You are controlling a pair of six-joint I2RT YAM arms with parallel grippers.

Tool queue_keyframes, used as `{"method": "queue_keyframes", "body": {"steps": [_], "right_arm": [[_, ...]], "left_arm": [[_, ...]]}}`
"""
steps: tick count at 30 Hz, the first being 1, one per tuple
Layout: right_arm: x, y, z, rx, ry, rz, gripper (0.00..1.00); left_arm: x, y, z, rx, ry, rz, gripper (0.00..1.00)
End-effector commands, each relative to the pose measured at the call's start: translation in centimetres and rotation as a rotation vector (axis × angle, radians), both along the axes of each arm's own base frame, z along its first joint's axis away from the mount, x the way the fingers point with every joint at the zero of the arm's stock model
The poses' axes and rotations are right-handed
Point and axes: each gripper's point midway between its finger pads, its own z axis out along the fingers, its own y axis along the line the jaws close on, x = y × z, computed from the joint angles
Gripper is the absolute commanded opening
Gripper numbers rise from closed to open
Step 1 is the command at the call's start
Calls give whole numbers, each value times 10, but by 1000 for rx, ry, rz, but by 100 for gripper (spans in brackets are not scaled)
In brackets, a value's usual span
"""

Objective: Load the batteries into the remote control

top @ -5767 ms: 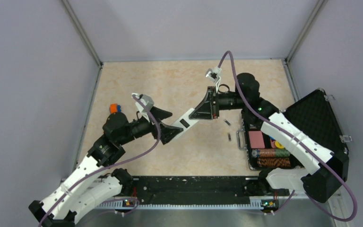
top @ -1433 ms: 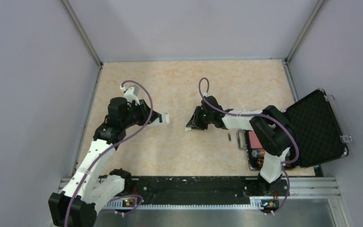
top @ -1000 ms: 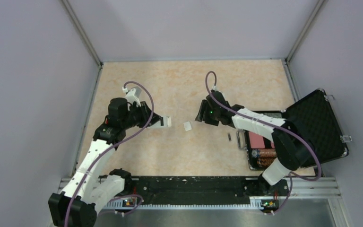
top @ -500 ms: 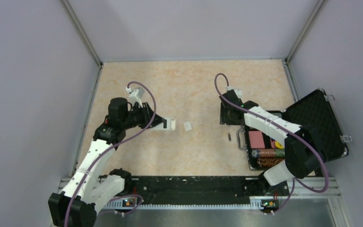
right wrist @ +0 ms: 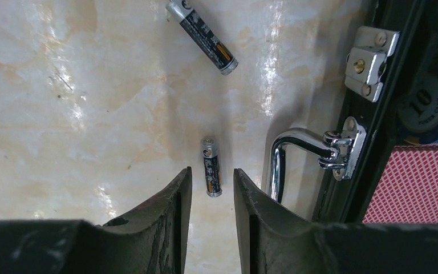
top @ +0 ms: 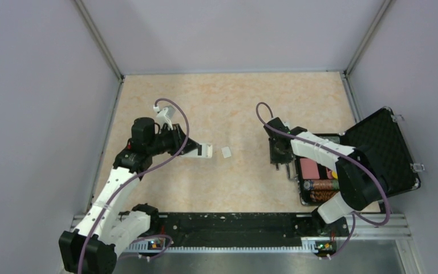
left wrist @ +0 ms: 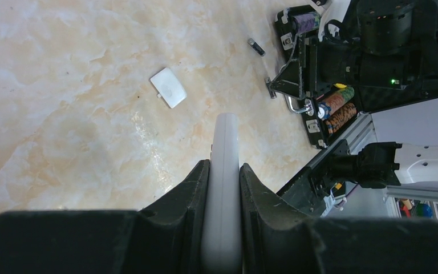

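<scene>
left claw [left wrist: 223, 166]: clenched on the remote control [left wrist: 226, 134], pinched edge-on between the fingers and jutting out above the tabletop [top: 217, 97], centre-left of the overhead view. its recess side cannot be made out.

right claw [right wrist: 211, 171]: jaws parted and straddling the lower battery [right wrist: 211, 166], with a gap on each side; nothing gripped. this battery lies flat at mid-frame of the right wrist view, just beside the chrome handle [right wrist: 288, 153] of the open case [top: 379, 145]. the upper battery [right wrist: 202, 35] lies apart from it, slanted, near the top of that frame. a small white battery cover [left wrist: 169, 88] lies loose on the tabletop between the two arms.

judgement: the step in hand is the pick of the first battery; neither is loaded.

risks:
- the battery is thin and round; an off-centre close could roll it or squirt it out, possibly under the handle.
- the finger on the right of the frame runs near the handle; drift that way could snag it and shift the case.
- the remote control is held by its broad faces; pressing a battery in could pivot it in the grip.
</scene>
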Motion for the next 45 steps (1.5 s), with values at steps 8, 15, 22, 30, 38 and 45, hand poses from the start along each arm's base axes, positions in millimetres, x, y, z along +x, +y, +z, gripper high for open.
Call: {"method": "queue_keyframes", "body": {"steps": [8,15,22,30,38,45], "right_arm": [[2,6,-22,5,41,18,17],[-2,9,-27,28,56,17,17],[-7,11,-34,39,82,23,23],[2,36,-12,175,8,99,3],[14,92,96,473,-302,342,1],[-2,129,202,698,-550,520,1]], "left_arm": [[7,-7,29,-33,-100,-38,0],[5,-7,31,-33,-103,-48,0],[4,-9,33,-39,-105,-60,0],[-12,-19,42,-62,-167,-196,0],[-45,-32,67,-139,-393,-430,0],[-59,-36,84,-197,-495,-494,0]]}}
